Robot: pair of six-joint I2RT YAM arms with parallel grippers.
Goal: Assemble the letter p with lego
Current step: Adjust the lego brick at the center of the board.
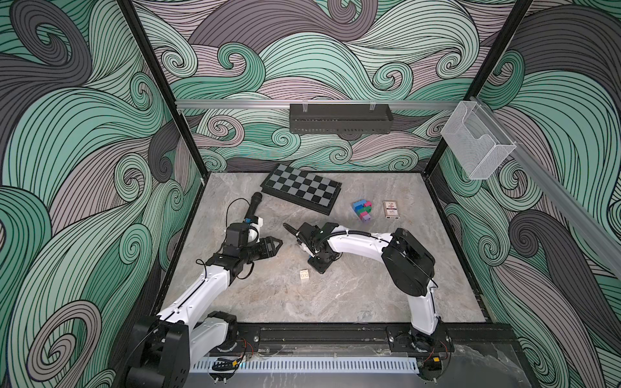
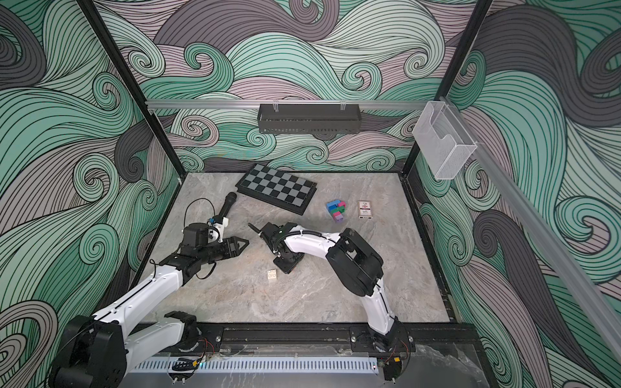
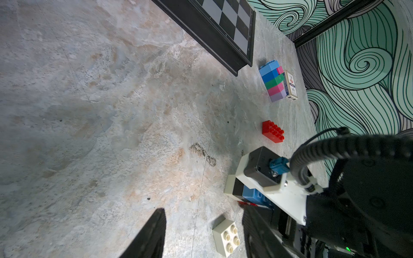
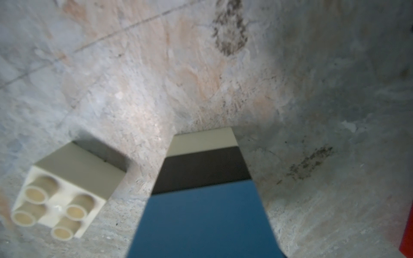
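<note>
Jaws of my right gripper point(image 1: 318, 265) aren't showing in the wrist view, so I can't tell whether they're clamping or just straddling. It's pointing straight down onto the three-brick stack point(image 4: 205, 189), which is standing upright: blue on top nearest my wrist, black in the middle, cream at the table point(image 1: 336, 302). Loose cream brick point(image 4: 67, 185) is sitting just beside the stack, studs up, not touching. Red brick point(image 3: 272, 131) is lying near, on the far side. My left gripper point(image 3: 203, 212) is hovering off to the side, jaws apart, carrying nothing. Further out, the multicolour block point(image 1: 363, 211) of blue, green, pink and lilac bricks is sitting just beside the card box point(image 1: 391, 210), well apart from the stack, with the checkered board point(image 1: 302, 188) behind. I'm reading this as roughly midway: two sub-assemblies are standing, no clear p is showing yet. Left to do, I'm guessing: joining stack to block, then placing cream and red
</note>
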